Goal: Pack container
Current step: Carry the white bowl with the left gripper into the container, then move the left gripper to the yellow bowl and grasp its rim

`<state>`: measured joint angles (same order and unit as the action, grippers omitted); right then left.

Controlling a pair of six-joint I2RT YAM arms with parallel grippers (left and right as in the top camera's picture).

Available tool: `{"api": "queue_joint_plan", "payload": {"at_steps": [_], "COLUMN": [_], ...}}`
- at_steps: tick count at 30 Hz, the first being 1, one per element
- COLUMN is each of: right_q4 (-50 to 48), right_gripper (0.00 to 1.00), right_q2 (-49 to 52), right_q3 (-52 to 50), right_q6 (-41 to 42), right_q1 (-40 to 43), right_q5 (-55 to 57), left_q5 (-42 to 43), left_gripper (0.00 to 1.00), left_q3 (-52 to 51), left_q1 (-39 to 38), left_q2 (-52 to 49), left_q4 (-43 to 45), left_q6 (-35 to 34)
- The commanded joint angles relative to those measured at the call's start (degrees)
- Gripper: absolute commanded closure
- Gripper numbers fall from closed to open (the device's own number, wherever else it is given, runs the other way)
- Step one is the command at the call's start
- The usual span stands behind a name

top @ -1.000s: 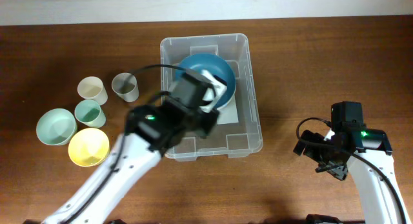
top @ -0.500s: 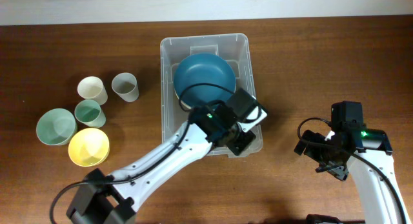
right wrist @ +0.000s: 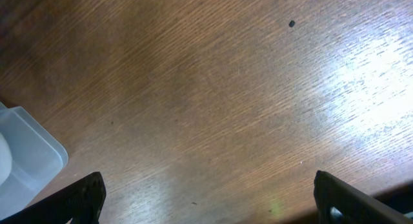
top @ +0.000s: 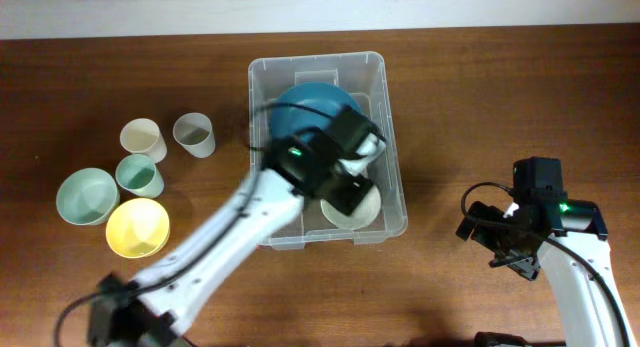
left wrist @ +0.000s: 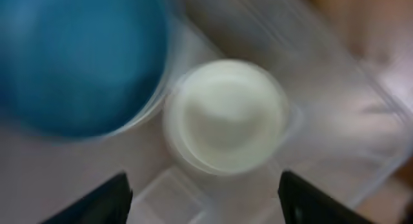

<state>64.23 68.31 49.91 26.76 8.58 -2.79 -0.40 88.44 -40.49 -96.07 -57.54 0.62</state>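
The clear container [top: 316, 59] stands mid-table. A blue bowl [top: 300, 99] fills its far half, and a cream bowl [top: 352, 209] lies in its near right corner. My left gripper [top: 358, 177] hovers over the container's middle, just above the cream bowl. The left wrist view is blurred. It shows the blue bowl [left wrist: 77, 56] and the cream bowl [left wrist: 226, 117] beyond my left gripper [left wrist: 206, 204], which is open with nothing between its fingers [left wrist: 106, 201]. My right gripper [top: 500, 242] hangs open over bare wood to the container's right. The right wrist view shows that gripper [right wrist: 213, 204] and a container corner [right wrist: 26, 153].
Left of the container stand a cream cup [top: 143, 139], a grey cup [top: 194, 133], a green cup [top: 138, 174], a pale green bowl [top: 86, 195] and a yellow bowl [top: 137, 227].
My left gripper has opened and let go of the cream bowl in the container's near right corner, then drawn back toward the middle. The right arm has not moved.
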Motion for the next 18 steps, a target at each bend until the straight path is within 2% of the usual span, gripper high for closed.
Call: {"api": "queue_joint_plan", "payload": {"at_steps": [1,7,11,14,18], "right_q4": [0.02,0.02,0.00,-0.02,0.02], "right_gripper": [0.01,0.01,0.01,0.01,0.01], "right_q2": [-0.02,-0.02,-0.02,-0.02,-0.02], "right_q3": [-0.20,-0.20,-0.20,-0.20,-0.20], "right_q6": [-0.24,-1.01,-1.01,-1.01,-1.03], "right_q1": [-0.17,-0.17,-0.17,-0.17,-0.17], "right_q5": [1.14,1.11,1.09,1.09,1.09], "left_q5": [-10.34,-12.70,-12.00,-10.40,-7.43], "left_gripper": [0.22,0.13,0.13,0.13,0.13], "left_q3": [4.96,4.61,2.08,-2.82,-15.21], "left_q1": [7.26,23.67,34.53,40.15,44.92], "left_q2": [9.66,18.40,19.87,19.54,18.05], "left_q4": [-5.66,-14.49,-16.96,-15.54,-8.74], "left_q6": [-3.10,-10.14,-10.45,-10.45,-10.45]}}
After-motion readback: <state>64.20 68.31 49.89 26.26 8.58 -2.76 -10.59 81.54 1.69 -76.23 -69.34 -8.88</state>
